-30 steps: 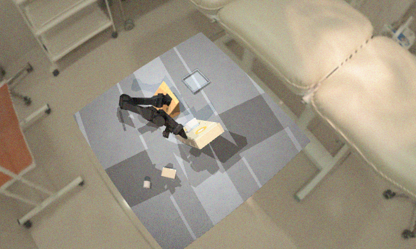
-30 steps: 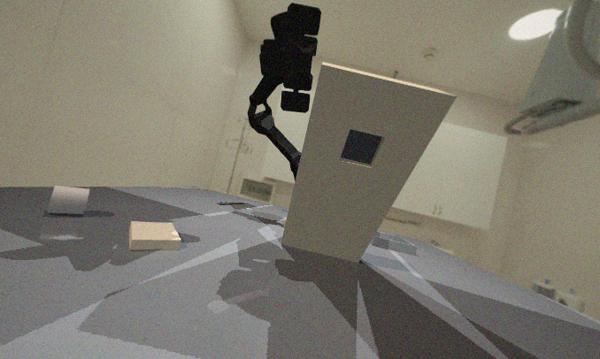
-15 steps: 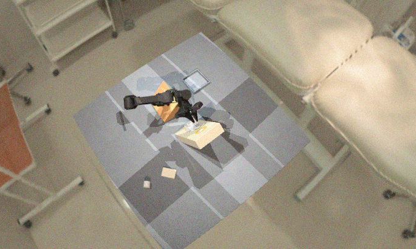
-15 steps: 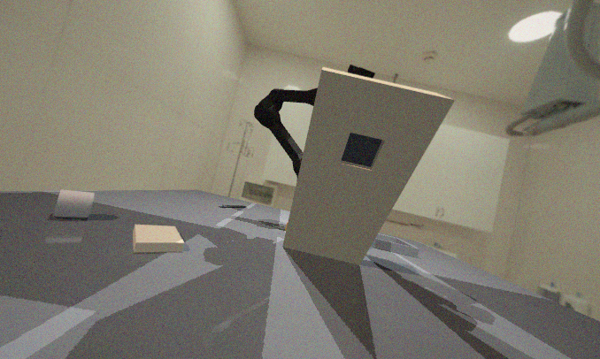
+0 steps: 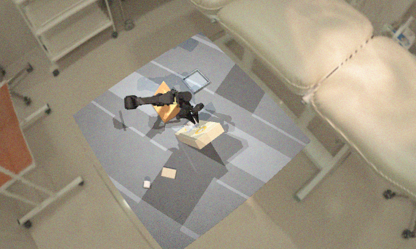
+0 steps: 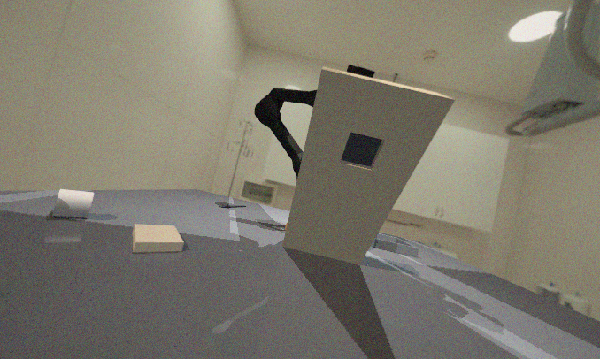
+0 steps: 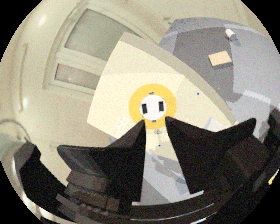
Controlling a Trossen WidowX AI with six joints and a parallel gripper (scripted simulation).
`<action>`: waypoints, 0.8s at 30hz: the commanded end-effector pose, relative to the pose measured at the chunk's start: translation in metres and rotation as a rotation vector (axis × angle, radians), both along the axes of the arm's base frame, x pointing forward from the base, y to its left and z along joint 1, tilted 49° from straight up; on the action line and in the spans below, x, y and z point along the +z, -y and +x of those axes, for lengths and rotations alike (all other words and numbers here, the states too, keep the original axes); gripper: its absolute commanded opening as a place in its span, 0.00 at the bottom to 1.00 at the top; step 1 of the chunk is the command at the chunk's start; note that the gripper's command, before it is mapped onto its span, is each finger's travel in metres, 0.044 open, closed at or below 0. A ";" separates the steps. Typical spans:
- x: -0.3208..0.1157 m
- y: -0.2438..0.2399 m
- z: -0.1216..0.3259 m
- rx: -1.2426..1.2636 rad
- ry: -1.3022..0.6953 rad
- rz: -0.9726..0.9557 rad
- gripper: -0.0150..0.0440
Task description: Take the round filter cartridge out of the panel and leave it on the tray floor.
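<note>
The service panel (image 5: 214, 135) (image 6: 360, 210) (image 7: 108, 95) is a cream block leaning on the table. The cartridge (image 5: 200, 129) (image 7: 153, 107) sits in its face; the wrist view shows a round white face with two dark slots inside a yellow ring. My gripper (image 5: 197, 122) (image 7: 155, 121) is partly open and empty, its fingertips in front of the panel face, just below the cartridge in the wrist view. Contact cannot be told. In the exterior view the panel hides the fingers. The tray (image 5: 189, 86) is a shallow, thin-rimmed square beyond the panel, with nothing visible in it.
An orange wedge-shaped block (image 5: 164, 114) stands under the arm, left of the panel. A flat beige block (image 5: 168, 172) (image 6: 157, 239) (image 7: 220, 59) and a small white cylinder (image 5: 146, 184) (image 6: 73, 203) (image 7: 231, 34) lie away on the table. The panel's back has a dark square recess (image 6: 361, 149).
</note>
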State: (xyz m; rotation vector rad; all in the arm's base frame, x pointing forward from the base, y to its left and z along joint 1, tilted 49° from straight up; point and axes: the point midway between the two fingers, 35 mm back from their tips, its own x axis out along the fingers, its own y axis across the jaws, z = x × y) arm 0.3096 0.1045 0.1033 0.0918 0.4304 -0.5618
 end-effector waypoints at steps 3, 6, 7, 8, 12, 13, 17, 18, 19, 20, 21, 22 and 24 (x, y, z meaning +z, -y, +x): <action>-0.007 0.005 0.006 0.003 -0.012 -0.005 0.44; -0.009 0.007 0.010 0.003 -0.012 -0.004 0.44; -0.010 0.008 0.011 0.003 -0.012 -0.004 0.44; -0.010 0.009 0.013 0.003 -0.012 -0.004 0.44; -0.013 0.012 0.018 0.003 -0.011 -0.005 0.44; -0.013 0.013 0.019 0.003 -0.010 -0.005 0.44; -0.016 0.017 0.024 0.004 -0.009 -0.006 0.44; -0.016 0.018 0.025 0.004 -0.008 -0.006 0.44; -0.017 0.019 0.026 0.004 -0.008 -0.007 0.44; -0.017 0.019 0.027 0.004 -0.007 -0.007 0.44; -0.018 0.020 0.028 0.005 -0.006 -0.008 0.44; -0.018 0.021 0.029 0.005 -0.006 -0.008 0.44; -0.019 0.023 0.032 0.005 -0.004 -0.009 0.44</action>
